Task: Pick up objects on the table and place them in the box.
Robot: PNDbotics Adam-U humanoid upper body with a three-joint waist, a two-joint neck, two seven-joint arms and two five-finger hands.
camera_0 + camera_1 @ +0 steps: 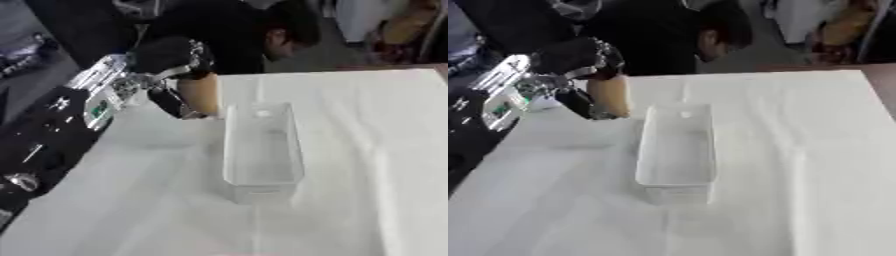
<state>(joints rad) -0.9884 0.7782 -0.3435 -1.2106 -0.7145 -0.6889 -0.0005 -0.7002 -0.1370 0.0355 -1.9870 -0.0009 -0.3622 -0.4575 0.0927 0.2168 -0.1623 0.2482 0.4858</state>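
Observation:
A clear plastic box [262, 150] stands in the middle of the white table [367, 150], its long side running away from me; nothing shows inside it. My left hand [171, 57] comes in from the lower left, raised over the table just left of the box's far end. Its fingers are curled round a tan, upright cylinder-shaped object [199, 92] that is held at the fingertips, close to the box's far left corner. The thumb [171, 105] lies along its left side. My right hand shows in neither view.
A person in dark clothes [236, 35] leans over the table's far edge, not touching the object. My left arm, black with silver joints [61, 125], covers the table's left side. White cloth lies open to the right of and in front of the box.

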